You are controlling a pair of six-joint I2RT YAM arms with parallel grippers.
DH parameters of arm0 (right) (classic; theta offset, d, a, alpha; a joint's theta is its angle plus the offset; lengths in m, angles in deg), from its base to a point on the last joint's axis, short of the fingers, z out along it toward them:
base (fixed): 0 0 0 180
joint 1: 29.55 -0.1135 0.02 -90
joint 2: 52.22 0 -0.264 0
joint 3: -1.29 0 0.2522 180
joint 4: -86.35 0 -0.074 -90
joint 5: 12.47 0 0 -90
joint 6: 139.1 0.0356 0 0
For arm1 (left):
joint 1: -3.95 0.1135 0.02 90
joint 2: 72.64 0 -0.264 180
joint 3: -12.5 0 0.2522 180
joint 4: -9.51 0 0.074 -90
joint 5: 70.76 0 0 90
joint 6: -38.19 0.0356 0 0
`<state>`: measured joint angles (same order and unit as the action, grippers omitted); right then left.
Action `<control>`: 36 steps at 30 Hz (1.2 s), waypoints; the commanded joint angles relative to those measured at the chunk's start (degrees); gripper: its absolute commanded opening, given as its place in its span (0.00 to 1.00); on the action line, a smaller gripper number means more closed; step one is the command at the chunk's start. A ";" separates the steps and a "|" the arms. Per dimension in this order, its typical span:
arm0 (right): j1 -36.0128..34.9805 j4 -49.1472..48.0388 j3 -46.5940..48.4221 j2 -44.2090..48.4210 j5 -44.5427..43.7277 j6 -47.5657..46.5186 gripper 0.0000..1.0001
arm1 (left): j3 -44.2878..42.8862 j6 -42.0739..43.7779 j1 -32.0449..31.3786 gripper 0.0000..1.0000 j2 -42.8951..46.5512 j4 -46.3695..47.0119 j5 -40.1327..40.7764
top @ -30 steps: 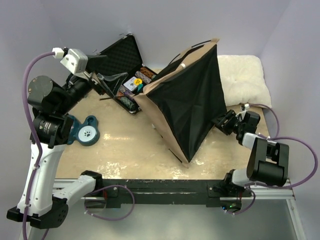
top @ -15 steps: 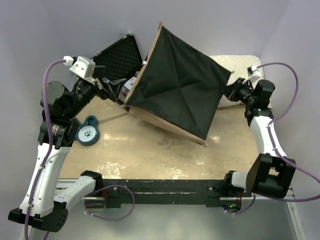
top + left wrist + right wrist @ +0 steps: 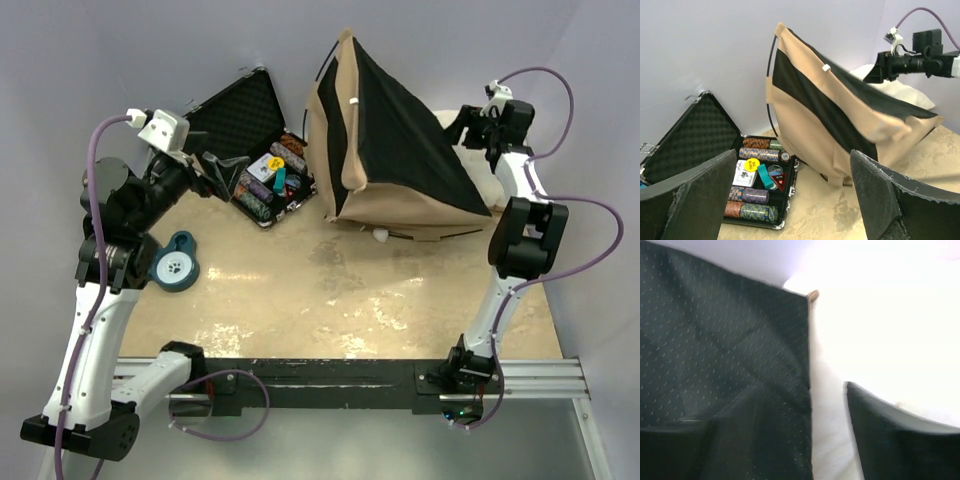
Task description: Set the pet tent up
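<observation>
Pet tent point(image 3: 395, 165) lies tipped on its side just right of the black case point(image 3: 245, 105), black floor panel facing away from the case. Left gripper point(image 3: 225, 170) is at the case's left edge, jaws spread wide and empty. Right gripper point(image 3: 462, 128) is on the tent's side away from the case, by the panel's upper edge. Its wrist view is blurred, but its jaws are spread, not pinching.

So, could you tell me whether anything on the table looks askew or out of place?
Yes: the pet tent lies tipped on its side, black floor panel facing upward instead of down, partly hiding the white pillow.
</observation>
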<state>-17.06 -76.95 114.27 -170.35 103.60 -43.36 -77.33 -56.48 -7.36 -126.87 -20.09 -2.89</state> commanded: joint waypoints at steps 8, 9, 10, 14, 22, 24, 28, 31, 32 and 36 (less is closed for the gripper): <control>-0.10 -0.12 1.52 18.26 5.65 -8.29 0.94 | -3.11 3.17 3.74 1.00 -5.95 -10.95 -10.19; -0.01 0.05 0.46 20.81 7.14 -9.16 0.95 | -4.07 3.78 4.54 1.00 -7.71 -12.62 -13.35; -0.01 0.66 -0.68 22.92 9.25 -9.86 0.96 | -4.61 4.40 5.76 1.00 -8.77 -13.95 -17.81; -0.54 6.45 -4.99 32.14 18.04 -16.26 0.98 | -3.73 7.65 9.29 1.00 -10.89 -13.00 -32.61; -10.73 23.67 -12.12 43.59 20.24 -38.66 0.98 | 3.19 -1.37 9.38 1.00 -7.38 0.24 -29.30; -12.04 25.97 -12.82 43.86 22.18 -43.60 0.99 | 5.75 -4.90 9.38 0.99 -5.10 5.88 -26.75; -19.15 32.28 -14.23 42.81 23.42 -54.31 0.98 | 3.83 -0.35 9.38 0.99 -6.05 1.70 -33.31; -23.56 32.40 -17.55 43.59 22.45 -59.96 0.96 | 3.65 2.63 9.29 0.97 -6.15 -1.29 -37.10; -24.26 31.09 -18.87 44.12 22.28 -60.75 0.96 | 4.09 4.04 9.38 0.97 -5.62 -1.65 -38.24; -26.02 24.42 -23.10 44.91 21.84 -63.74 0.95 | 7.25 4.40 9.29 0.97 -3.07 0.80 -39.30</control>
<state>-42.39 -47.40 93.59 -127.81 124.80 -100.12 -71.76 -54.71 1.68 -132.58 -21.72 -37.95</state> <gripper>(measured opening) 0.959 0.972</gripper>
